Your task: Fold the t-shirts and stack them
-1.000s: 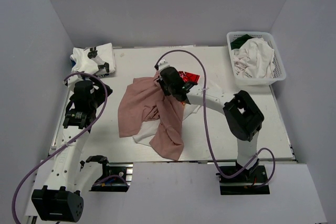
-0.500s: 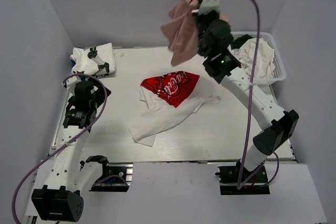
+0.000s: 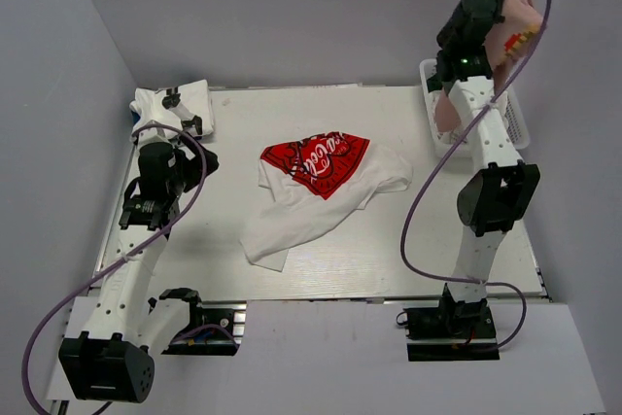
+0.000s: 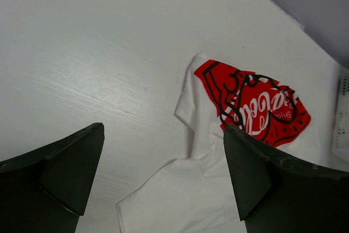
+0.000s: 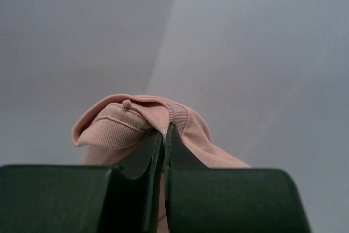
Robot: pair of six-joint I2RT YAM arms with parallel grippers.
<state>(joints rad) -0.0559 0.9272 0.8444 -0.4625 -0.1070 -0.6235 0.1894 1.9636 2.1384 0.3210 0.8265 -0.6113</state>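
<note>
Ana: Where was the pink shirt (image 3: 520,18)?

Ben: It was way up high on the right side, over the basket (image 3: 426,75). The right jaws were pressed together on it and pinched a fold by its ribbed edge. Some of it hung down beside the right arm (image 3: 481,128).

Ana: And the left jaws?

Ben: They were spread wide. They hung over the left side of the table (image 3: 243,123).

Ana: What lay on the table?

Ben: A white shirt with red print (image 3: 316,182) lay crumpled in the middle, with the print facing up. It was well apart from both jaws. A second white shirt (image 3: 173,109) sat folded at the far left corner.

Ana: What was in the basket?

Ben: I could not tell. The arm and the pink shirt hid most of it.
</note>
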